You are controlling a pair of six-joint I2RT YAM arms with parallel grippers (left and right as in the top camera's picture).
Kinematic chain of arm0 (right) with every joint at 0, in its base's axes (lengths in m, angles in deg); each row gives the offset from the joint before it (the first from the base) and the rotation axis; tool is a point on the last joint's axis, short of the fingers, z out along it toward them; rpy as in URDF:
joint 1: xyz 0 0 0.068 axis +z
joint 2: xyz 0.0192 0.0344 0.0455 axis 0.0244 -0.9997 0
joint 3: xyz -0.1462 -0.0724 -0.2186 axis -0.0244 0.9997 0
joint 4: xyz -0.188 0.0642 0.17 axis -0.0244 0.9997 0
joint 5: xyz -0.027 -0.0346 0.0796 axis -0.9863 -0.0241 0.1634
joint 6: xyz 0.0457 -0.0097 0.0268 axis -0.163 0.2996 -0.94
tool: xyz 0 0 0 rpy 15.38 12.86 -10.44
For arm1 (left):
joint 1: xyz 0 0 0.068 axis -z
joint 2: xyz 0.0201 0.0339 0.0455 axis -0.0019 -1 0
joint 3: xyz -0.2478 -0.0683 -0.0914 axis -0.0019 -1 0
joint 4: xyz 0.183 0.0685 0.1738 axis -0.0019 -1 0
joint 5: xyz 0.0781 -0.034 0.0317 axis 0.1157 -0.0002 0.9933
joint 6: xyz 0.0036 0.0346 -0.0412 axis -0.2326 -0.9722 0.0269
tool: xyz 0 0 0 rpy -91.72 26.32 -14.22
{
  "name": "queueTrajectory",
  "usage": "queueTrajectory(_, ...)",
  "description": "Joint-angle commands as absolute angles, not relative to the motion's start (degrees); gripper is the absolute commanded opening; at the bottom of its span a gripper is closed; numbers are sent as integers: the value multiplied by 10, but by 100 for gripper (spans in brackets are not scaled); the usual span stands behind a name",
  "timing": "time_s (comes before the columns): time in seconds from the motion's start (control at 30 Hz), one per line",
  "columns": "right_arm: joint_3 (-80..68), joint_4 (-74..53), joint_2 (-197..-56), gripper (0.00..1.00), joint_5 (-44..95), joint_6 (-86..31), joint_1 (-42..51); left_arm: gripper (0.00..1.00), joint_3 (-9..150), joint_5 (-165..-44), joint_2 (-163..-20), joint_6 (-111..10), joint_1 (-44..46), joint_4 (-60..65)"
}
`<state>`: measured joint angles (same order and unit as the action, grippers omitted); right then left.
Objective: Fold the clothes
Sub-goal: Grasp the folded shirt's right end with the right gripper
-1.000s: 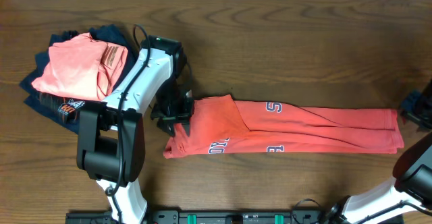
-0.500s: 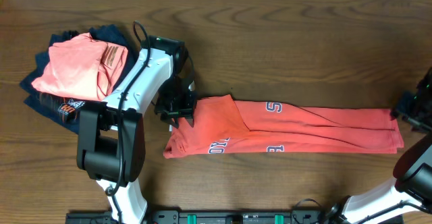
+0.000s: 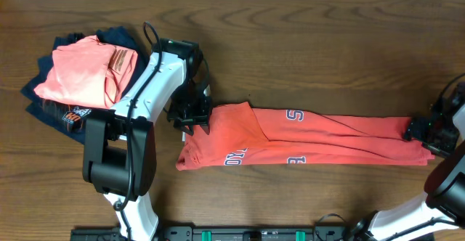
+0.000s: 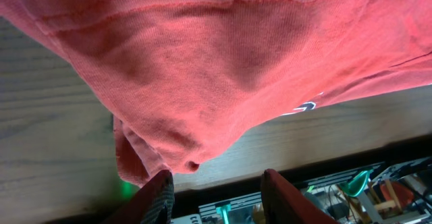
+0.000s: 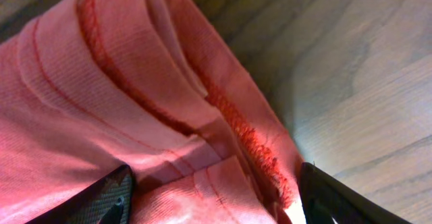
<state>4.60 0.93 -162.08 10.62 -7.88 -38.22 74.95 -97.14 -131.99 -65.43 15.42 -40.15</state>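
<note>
Coral-red cotton short-sleeve T-shirt [image 3: 312, 139] lies across the middle of the brown wood-grain surface [image 3: 312, 45] as a long narrow band running from 9 o'clock to 3 o'clock. It is already doubled lengthwise, with bits of white, navy-edged lettering showing along the folds.

The step in hand looks like the crosswise fold, bringing one end of the band over the other. The left gripper [image 3: 192, 119] hovers above the wider 9 o'clock end. In its wrist view a soft lump of jersey lies below, beyond the two spread fingers, and it is not pinched. The right gripper [image 3: 429, 131] is at the 3 o'clock end, jaws wide apart and straddling the stacked hem without clamping it.

Next, the right gripper would probably need to close on all the hem layers at once, then lift and carry them toward 9 o'clock.

The fabric is a fine, limp knit. Stitched hems form ridged, slightly frayed edges, and the layers are thin and could slip apart.

At 10 o'clock, a folded salmon-pink shirt [image 3: 80, 70] rests on a navy-blue garment [image 3: 40, 103].
</note>
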Motion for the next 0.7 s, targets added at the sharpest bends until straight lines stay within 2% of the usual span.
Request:
queueTrajectory(0.0,74,-10,-1628,76,73,-71,-401,44,748,-965,-1309,-653,154,-403)
queueTrajectory(0.3,94,-34,-1630,77,83,-70,-411,44,748,-965,-1309,-653,154,-404)
queueTrajectory(0.4,109,-48,-1630,74,86,-62,-411,44,748,-965,-1309,-653,154,-404)
queueTrajectory(0.47,116,-52,-1630,64,89,-58,-411,44,748,-965,-1309,-653,154,-404)
queueTrajectory(0.5,118,-54,-1630,56,89,-58,-411,44,748,-965,-1309,-653,154,-404)
queueTrajectory(0.63,117,-56,-1629,7,89,-58,-411,43,748,-965,-1309,-653,153,-399)
queueTrajectory(0.67,117,-55,-1629,2,89,-59,-411,43,748,-965,-1309,-653,153,-396)
